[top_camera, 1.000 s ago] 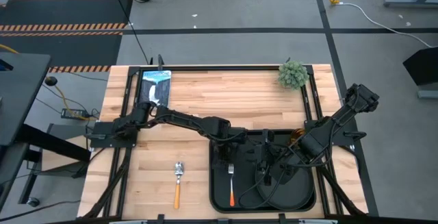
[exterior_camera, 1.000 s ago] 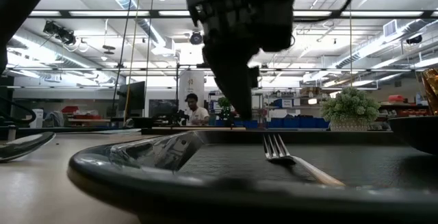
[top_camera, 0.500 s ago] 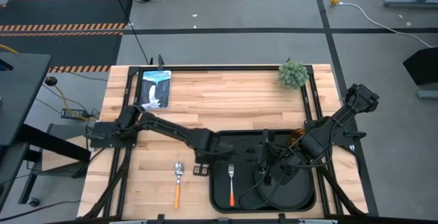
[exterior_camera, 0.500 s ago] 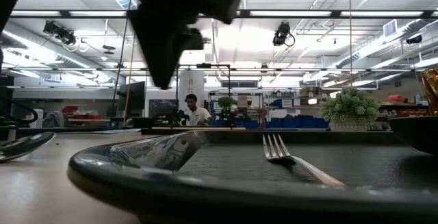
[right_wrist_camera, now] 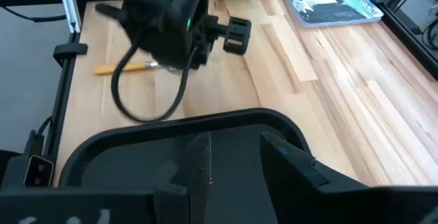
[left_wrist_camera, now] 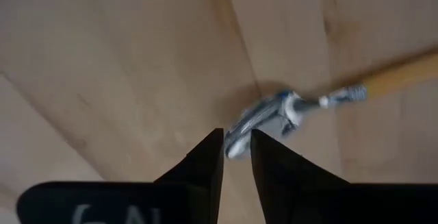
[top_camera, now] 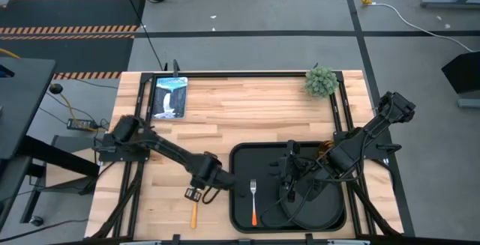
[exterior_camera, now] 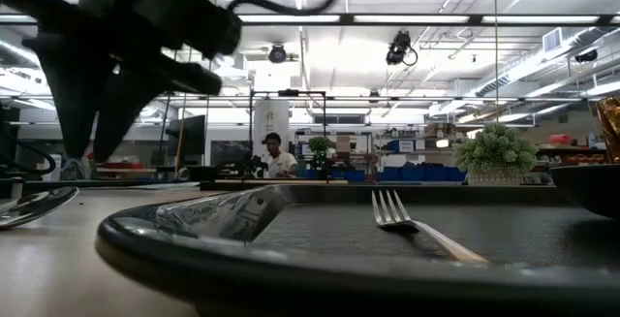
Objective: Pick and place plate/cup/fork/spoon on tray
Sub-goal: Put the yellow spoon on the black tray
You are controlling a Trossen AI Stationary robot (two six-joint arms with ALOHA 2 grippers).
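Observation:
The spoon lies on the wood left of the tray: its yellow-orange handle (top_camera: 193, 215) shows in the high view, and its silver bowl (left_wrist_camera: 263, 118) in the left wrist view. My left gripper (top_camera: 195, 194) hangs over the bowl, slightly open and empty, fingers pointing down (exterior_camera: 97, 138). The fork (top_camera: 253, 200) lies on the left part of the black tray (top_camera: 247, 162). My right gripper (right_wrist_camera: 236, 159) is open and empty above the tray. The amber cup (top_camera: 324, 152) is at the tray's far right. The plate is mostly hidden under my right arm.
A small green plant (top_camera: 321, 81) stands at the far right of the table. A printed booklet (top_camera: 169, 95) lies at the far left. Black frame rails run along the table's left and right sides. Bare wood lies between the booklet and the tray.
My left gripper has gone from above the tray's left part toward the table's left and near edges, and now hangs over the spoon's bowl. The fork stays lying on the tray. My right arm has kept still.

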